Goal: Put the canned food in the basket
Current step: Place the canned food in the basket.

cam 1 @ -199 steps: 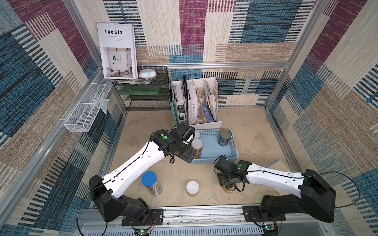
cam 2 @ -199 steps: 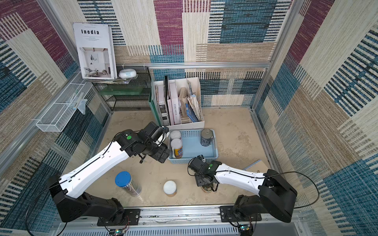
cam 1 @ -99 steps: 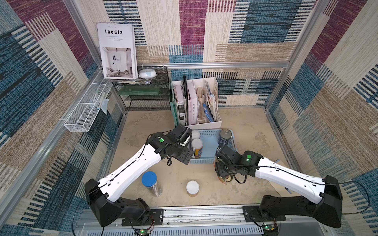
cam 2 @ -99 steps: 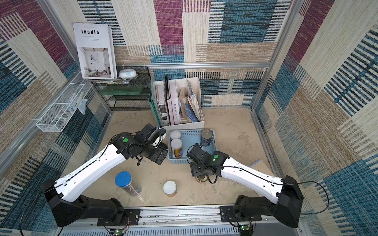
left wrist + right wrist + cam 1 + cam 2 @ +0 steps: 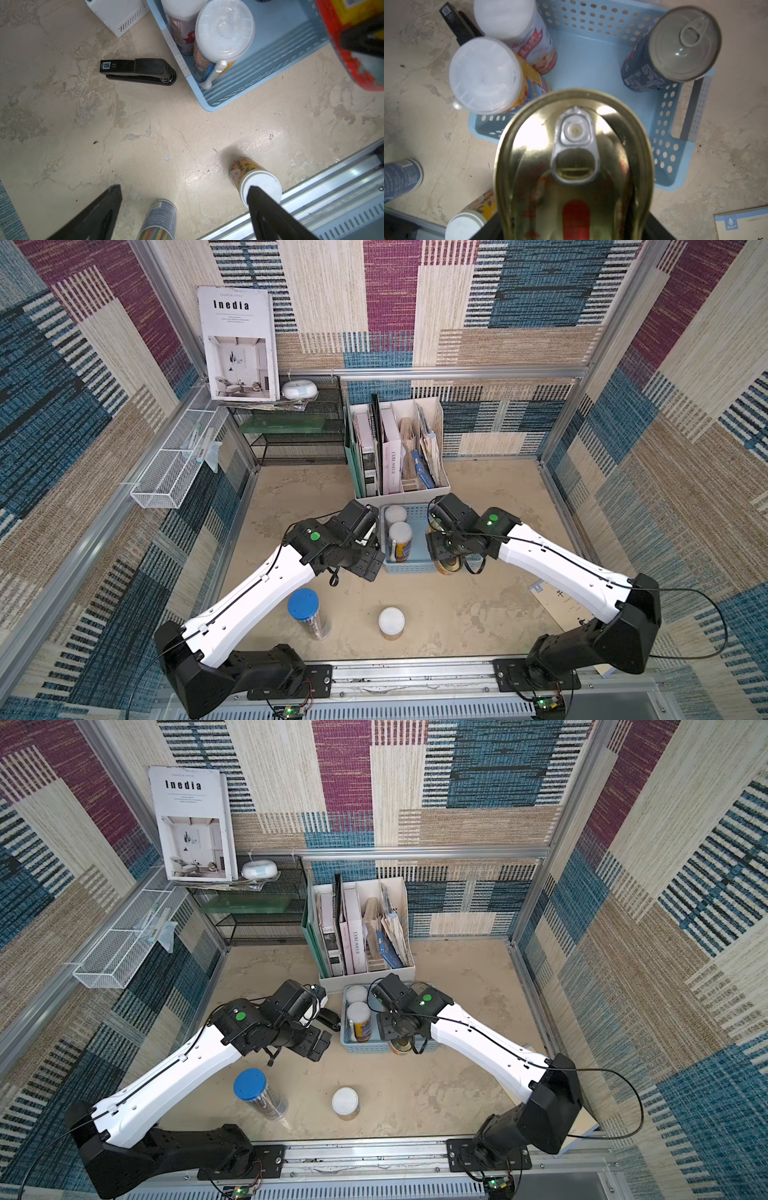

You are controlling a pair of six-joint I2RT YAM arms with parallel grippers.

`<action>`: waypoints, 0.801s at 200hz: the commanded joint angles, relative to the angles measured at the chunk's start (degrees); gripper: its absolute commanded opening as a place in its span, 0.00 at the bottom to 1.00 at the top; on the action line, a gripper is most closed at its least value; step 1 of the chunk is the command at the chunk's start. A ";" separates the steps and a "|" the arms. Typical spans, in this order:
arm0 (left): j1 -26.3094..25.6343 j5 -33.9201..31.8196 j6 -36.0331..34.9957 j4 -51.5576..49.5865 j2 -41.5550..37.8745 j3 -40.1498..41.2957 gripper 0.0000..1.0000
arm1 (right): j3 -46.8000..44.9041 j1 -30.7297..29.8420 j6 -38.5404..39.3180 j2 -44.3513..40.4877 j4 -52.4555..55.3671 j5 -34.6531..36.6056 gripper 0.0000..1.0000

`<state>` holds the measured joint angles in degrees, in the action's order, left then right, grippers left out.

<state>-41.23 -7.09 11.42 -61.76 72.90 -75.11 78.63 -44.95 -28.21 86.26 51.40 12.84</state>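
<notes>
Right end effector (image 5: 446, 553): clamped on the flat gold tin (image 5: 575, 166), which is held in the air, pull-ring up, over the near edge of the basket (image 5: 591, 18).
Left end effector (image 5: 184, 191): spread wide and holding nothing, it hangs over bare worktop (image 5: 145, 128) just left of the basket.
In the basket: a tall white-lidded can (image 5: 395, 514) stands at the far-left corner, with a second tall can (image 5: 400, 533) tight beside it on the near side. The dark pull-tab can (image 5: 683, 41) stands at the far right.
Open room: the basket's middle and near-right floor is bare blue.
On the worktop: the short yellow can (image 5: 391, 622) stands upright by the front rail, well apart from the basket.
Edges: the file organiser (image 5: 399, 489) sits just beside the basket's far wall and the stapler (image 5: 139, 70) just beside its left wall. The pencil tube (image 5: 303, 605) stands near-left, close to the left arm.
View differences: the right wrist view shows the dark pull-tab can whole, while in the top views the right arm hides most of it. Only the left wrist view catches the gold tin's red-and-yellow side.
</notes>
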 commanded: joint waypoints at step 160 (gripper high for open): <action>0.02 4.66 3.43 0.55 -5.55 7.73 0.98 | 16.97 9.70 3.63 31.08 -2.22 -5.65 0.70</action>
<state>-41.23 -4.01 14.37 -61.76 67.75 -67.77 94.45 -35.44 -23.18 115.96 49.80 8.01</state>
